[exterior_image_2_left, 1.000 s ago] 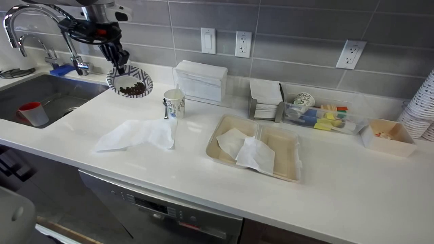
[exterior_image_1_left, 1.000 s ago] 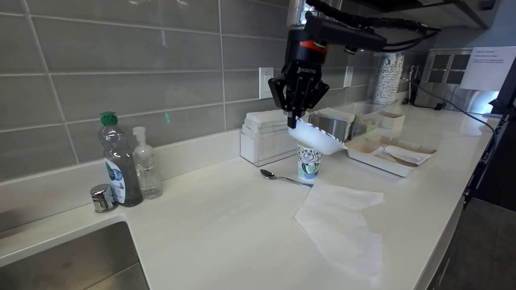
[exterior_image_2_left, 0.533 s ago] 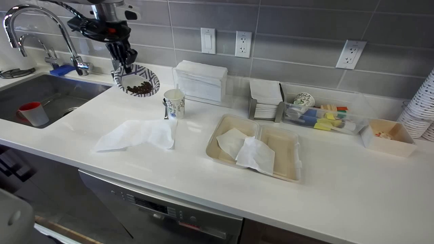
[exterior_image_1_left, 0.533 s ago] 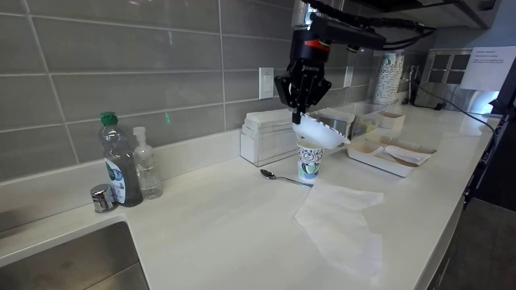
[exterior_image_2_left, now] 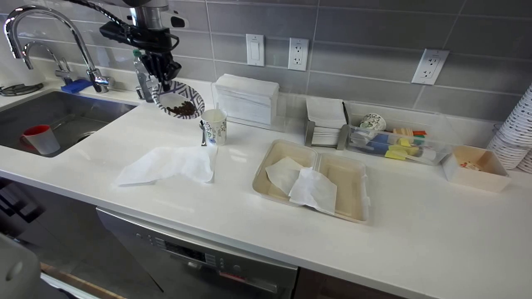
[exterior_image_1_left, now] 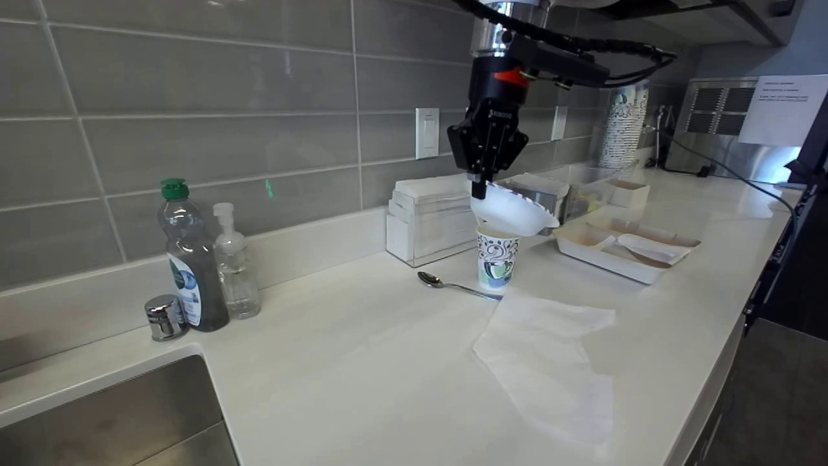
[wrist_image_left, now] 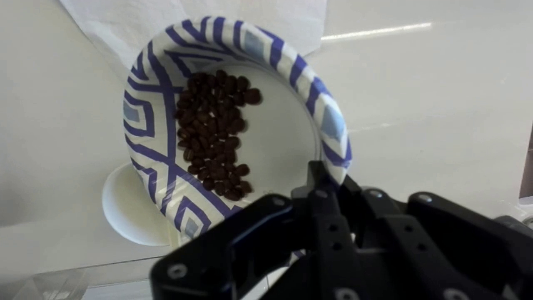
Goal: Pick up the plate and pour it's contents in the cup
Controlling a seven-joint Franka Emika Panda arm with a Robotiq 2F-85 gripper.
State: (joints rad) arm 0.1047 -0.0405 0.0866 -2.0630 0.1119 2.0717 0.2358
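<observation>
The plate (wrist_image_left: 277, 133) hung tilted in my grip, clear of the counter (exterior_image_1_left: 362, 362). Inside it the coffee beans (wrist_image_left: 212, 133) lay bunched against the blue-patterned wall on the low side, with a broad patch of white floor bare beside them. The gripper (wrist_image_left: 334, 178) had the plate by its rim at one edge, fingers drawn together with only the thin wall between them, and the heap sat well apart from that pinch.

Just beside the plate in an exterior view, and lower, the cup (exterior_image_2_left: 214, 129) stood upright, a thin pale stick (exterior_image_2_left: 217, 106) rising out of it. From the wrist I saw only part of its mouth, the rest hidden by the plate, so I could not tell whether any of the low rim was over the opening. Near the cup's foot lay a spoon (exterior_image_1_left: 456, 287) and a loose napkin (exterior_image_1_left: 550, 362).

I took the step in hand to be the approach, plate lifted and pour not yet begun. The next move, as I judged it, called for bringing the low side over the cup's mouth, lining the heap up with it, and only then rolling the wrist steeper. With the plate wider than the cup, a quick tip looked likely to scatter beans past both sides. A one-edge hold might also let the plate twist, so I wanted that roll slow.
</observation>
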